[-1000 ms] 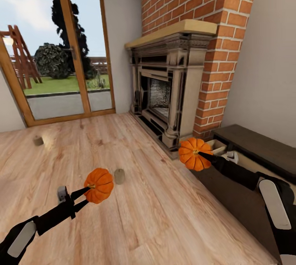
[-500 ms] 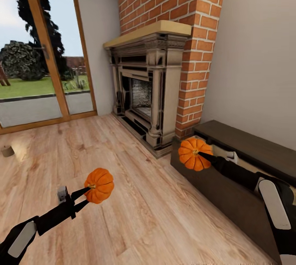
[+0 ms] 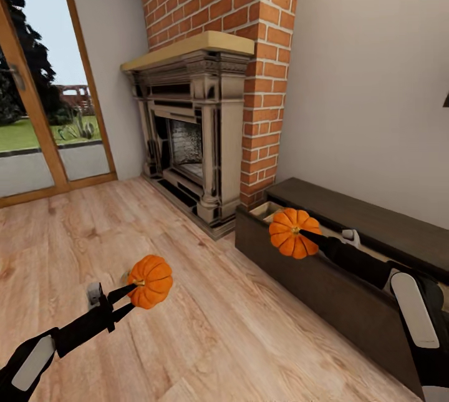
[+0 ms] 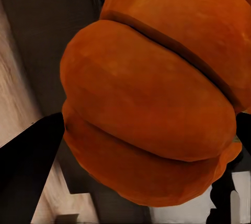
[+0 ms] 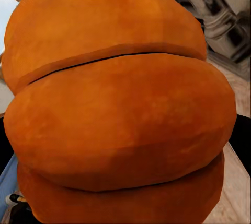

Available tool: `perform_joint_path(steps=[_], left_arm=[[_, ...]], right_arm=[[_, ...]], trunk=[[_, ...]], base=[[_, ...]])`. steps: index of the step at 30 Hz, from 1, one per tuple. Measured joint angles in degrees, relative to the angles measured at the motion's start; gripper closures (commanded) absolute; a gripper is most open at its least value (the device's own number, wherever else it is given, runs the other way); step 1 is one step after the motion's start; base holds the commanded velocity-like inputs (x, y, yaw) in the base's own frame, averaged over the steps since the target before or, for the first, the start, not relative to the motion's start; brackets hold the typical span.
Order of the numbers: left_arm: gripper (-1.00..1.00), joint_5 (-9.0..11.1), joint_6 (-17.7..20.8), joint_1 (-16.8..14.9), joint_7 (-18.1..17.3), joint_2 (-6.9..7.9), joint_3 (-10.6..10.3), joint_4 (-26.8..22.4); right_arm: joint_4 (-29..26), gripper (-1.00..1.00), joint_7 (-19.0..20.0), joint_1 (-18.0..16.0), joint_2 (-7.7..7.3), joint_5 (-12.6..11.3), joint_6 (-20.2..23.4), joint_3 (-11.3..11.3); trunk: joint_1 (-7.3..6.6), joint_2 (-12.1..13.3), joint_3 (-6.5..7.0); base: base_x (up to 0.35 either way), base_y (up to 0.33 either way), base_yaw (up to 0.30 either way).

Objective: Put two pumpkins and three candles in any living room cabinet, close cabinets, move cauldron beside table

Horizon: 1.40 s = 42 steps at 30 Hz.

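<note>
Two pumpkins are in our grip, one per hand. Our left hand (image 3: 129, 297) pinches the left pumpkin (image 3: 150, 281) out over the bare wooden floor (image 3: 206, 327). Our right hand (image 3: 310, 238) clamps the right pumpkin (image 3: 293, 233) above the near front edge of the open cabinet (image 3: 312, 277). In the left wrist view the ribbed orange body (image 4: 151, 104) bulges well past the dark fingers (image 4: 31, 166) on either side, and the right wrist view shows the same crowding of orange lobes (image 5: 120, 125).

We judge these pumpkins to be light and stiff, with a smooth rounded skin that could roll or twist in a two-finger pinch. The grooves between ribs look like the surest seat for the fingers; the stems are short and we would not trust them.

Room is generous to the left, where the floor runs clear toward the glass door (image 3: 37, 140). To the right it tightens. The cabinet's dark front panel stands pulled out toward us, with a pale interior (image 3: 268, 210) showing at its far end, just beside the brick fireplace (image 3: 193, 133). The opening behind that front panel looks narrow and long, so we judge that each pumpkin must clear the front edge before being lowered. The left arm would have to cross some way right to reach it.
</note>
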Motion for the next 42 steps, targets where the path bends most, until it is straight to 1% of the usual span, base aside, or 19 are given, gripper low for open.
perform_joint_path(steps=[8, 10, 17, 30, 32, 34, 36, 42], left_arm=[[1.0, 0.0, 0.0, 0.0, 0.0, 0.07, 0.0, 0.0], [1.0, 0.0, 0.0, 0.0, 0.0, 0.05, 0.0, 0.0], [1.0, 0.0, 0.0, 0.0, 0.0, 0.05, 0.0, 0.0], [1.0, 0.0, 0.0, 0.0, 0.0, -0.02, 0.0, 0.0], [1.0, 0.2, 0.1, 0.0, 0.0, -0.07, 0.0, 0.0], [1.0, 0.4, 0.2, 0.0, 0.0, -0.08, 0.0, 0.0], [1.0, 0.4, 0.2, 0.0, 0.0, -0.09, 0.1, 0.0], [1.0, 0.3, 0.1, 0.0, 0.0, -0.1, 0.1, 0.0]], right_arm=[[0.0, 1.0, 0.0, 0.0, 0.01, 0.0, 0.0, 0.0], [0.1, 1.0, 0.0, 0.0, 0.02, -0.9, 0.2, -0.1], [0.0, 1.0, 0.0, 0.0, 0.02, -1.0, 0.1, -0.1], [0.2, 1.0, -0.1, 0.0, 0.02, -0.6, 0.1, -0.1], [0.3, 1.0, -0.1, 0.0, 0.01, -0.5, 0.1, -0.1], [0.2, 1.0, -0.1, 0.0, 0.02, -1.0, 0.1, -0.1], [0.3, 1.0, -0.1, 0.0, 0.02, -0.7, 0.1, -0.1], [0.2, 1.0, 0.0, 0.0, 0.02, -1.0, -0.4, -0.1]], trunk=[[-0.01, 0.0, 0.0], [-0.02, 0.0, 0.0], [-0.02, 0.0, 0.0], [0.0, 0.0, 0.0], [-0.01, 0.0, 0.0], [-0.01, 0.0, 0.01], [-0.01, 0.0, 0.01], [-0.03, 0.0, 0.09]], base=[[0.028, 0.017, -0.292], [0.155, 0.115, -0.292], [0.177, 0.124, -0.292], [0.01, 0.015, -0.292], [0.045, 0.102, -0.292], [0.071, 0.128, -0.292], [0.092, 0.142, -0.292], [0.168, 0.155, -0.292]])
